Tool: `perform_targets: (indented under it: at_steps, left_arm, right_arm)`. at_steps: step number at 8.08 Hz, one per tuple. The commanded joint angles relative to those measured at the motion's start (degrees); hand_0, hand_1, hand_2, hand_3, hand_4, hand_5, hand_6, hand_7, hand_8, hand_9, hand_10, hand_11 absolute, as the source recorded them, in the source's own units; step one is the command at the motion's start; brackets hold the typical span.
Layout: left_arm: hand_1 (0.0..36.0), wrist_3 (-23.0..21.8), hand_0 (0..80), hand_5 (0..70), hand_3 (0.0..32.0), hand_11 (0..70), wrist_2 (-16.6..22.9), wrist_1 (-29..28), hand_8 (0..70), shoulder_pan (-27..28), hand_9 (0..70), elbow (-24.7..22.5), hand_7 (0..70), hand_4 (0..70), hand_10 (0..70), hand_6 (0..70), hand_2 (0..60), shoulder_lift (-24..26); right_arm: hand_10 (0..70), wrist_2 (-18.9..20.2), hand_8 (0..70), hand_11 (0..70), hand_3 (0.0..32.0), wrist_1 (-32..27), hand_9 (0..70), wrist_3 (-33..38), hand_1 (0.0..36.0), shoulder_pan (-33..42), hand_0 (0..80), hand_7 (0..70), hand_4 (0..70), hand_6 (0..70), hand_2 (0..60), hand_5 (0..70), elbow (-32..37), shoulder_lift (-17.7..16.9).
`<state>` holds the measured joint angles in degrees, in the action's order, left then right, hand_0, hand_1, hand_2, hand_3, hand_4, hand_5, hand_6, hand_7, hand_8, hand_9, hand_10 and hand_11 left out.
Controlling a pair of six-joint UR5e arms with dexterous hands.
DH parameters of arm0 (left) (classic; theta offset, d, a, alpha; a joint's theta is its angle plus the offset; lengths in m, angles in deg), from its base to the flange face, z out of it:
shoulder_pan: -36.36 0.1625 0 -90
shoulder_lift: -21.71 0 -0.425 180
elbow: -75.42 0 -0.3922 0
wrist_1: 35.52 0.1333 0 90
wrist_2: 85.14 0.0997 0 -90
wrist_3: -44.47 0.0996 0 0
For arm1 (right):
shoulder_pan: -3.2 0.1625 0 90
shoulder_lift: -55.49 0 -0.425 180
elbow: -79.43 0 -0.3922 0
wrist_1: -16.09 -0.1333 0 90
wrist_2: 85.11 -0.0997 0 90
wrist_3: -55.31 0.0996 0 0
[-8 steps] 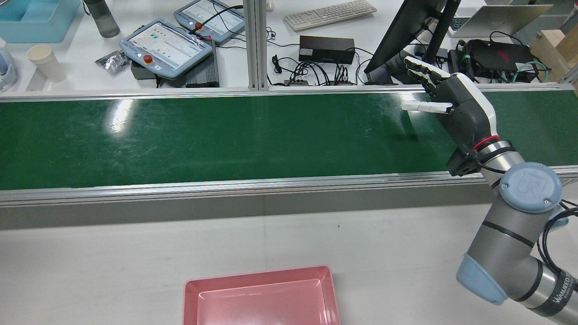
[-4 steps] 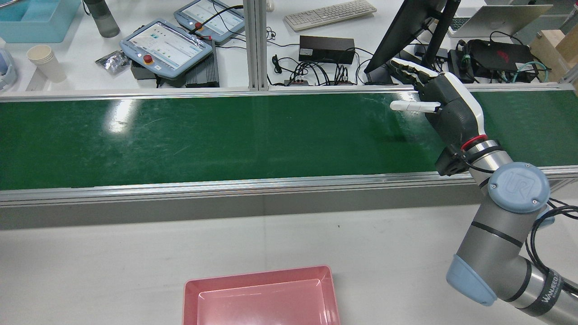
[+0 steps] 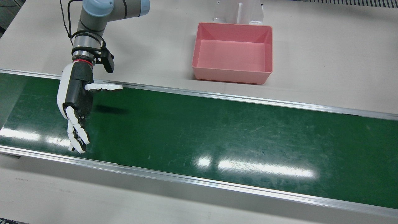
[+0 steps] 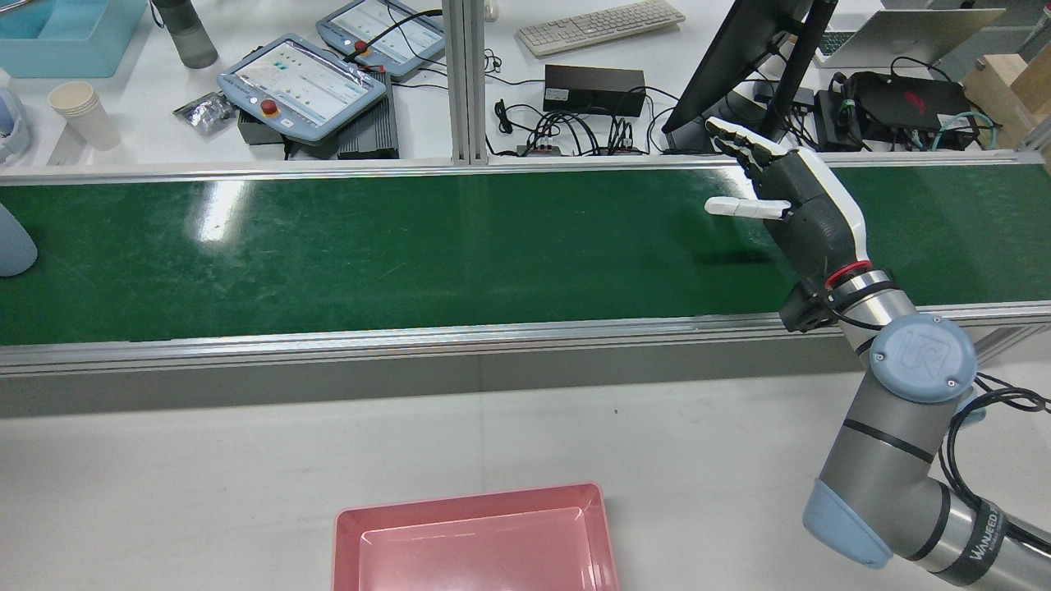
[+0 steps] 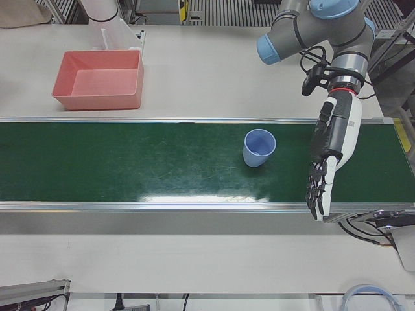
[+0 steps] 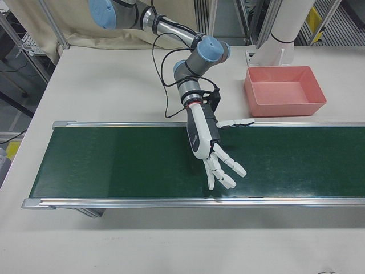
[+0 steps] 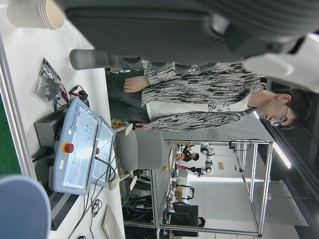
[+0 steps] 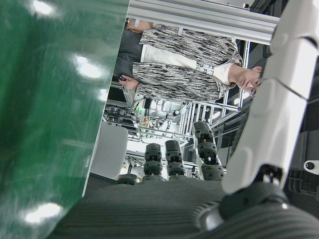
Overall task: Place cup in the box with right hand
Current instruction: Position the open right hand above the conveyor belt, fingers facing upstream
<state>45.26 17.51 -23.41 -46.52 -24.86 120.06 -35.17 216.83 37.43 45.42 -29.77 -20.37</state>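
Note:
A light blue cup stands upright on the green belt, and shows at the left edge of the rear view. It is far from my right hand, which hovers open over the belt's other end with flat, spread fingers and holds nothing. My left hand hangs open over the belt, a short way to the cup's right in the left-front view. The empty pink box sits on the white table beside the belt.
Aluminium rails edge the belt on both sides. Beyond the far rail lie teach pendants, a keyboard, a monitor stand and stacked paper cups. A person stands at that bench.
My right hand slid left along the belt, its arm following. The blue cup has come into the rear view at its left edge.

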Motion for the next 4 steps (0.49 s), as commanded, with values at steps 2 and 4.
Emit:
perform_targets:
  at_steps: [2,4]
  left_arm:
    - [0.0,0.0,0.0,0.0,0.0,0.0,0.0,0.02,0.0,0.0,0.0,0.0,0.0,0.0,0.0,0.0,0.0,0.0]
    - [0.0,0.0,0.0,0.0,0.0,0.0,0.0,-0.07,0.0,0.0,0.0,0.0,0.0,0.0,0.0,0.0,0.0,0.0]
  right_arm:
    - [0.0,-0.03,10.3,1.5,0.0,-2.45,14.6,-0.13,17.5,-0.82,49.8,26.1,0.0,6.4,6.0,6.3,1.27,-0.08]
    - [0.0,-0.03,10.5,0.9,0.0,-2.28,14.8,-0.13,17.7,-1.0,50.0,26.9,0.8,6.6,6.4,6.3,1.01,0.01]
